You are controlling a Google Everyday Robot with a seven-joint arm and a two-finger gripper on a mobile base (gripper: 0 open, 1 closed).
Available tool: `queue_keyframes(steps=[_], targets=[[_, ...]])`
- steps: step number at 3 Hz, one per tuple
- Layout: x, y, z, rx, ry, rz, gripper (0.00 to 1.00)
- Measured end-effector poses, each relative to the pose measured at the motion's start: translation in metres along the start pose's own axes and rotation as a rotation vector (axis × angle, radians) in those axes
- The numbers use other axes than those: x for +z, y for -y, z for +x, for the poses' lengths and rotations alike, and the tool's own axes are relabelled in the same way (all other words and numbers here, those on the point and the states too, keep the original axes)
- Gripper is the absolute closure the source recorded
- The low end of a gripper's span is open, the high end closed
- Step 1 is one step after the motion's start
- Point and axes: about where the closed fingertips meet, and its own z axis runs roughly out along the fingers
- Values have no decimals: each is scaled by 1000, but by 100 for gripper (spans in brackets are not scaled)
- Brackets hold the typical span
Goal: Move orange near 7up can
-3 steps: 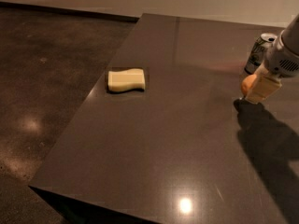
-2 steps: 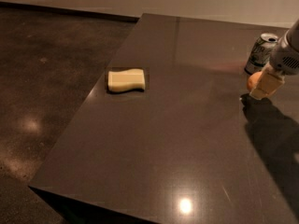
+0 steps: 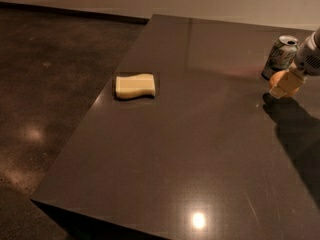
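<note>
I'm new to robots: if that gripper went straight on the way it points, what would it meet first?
Most likely the orange, right at the gripper tip beside the 7up can, then the tabletop. Depth is hard to judge.

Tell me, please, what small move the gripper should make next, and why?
Probably lower and release: the gripper holds the orange right beside the 7up can, just above the table, so the placement looks reached.
</note>
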Motion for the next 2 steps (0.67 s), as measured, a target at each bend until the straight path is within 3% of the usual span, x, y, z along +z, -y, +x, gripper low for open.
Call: queue_keyframes(steps=[1,2], targets=[[6,9,-2,46,13,16,85],[13,16,-1,88,20,30,61]])
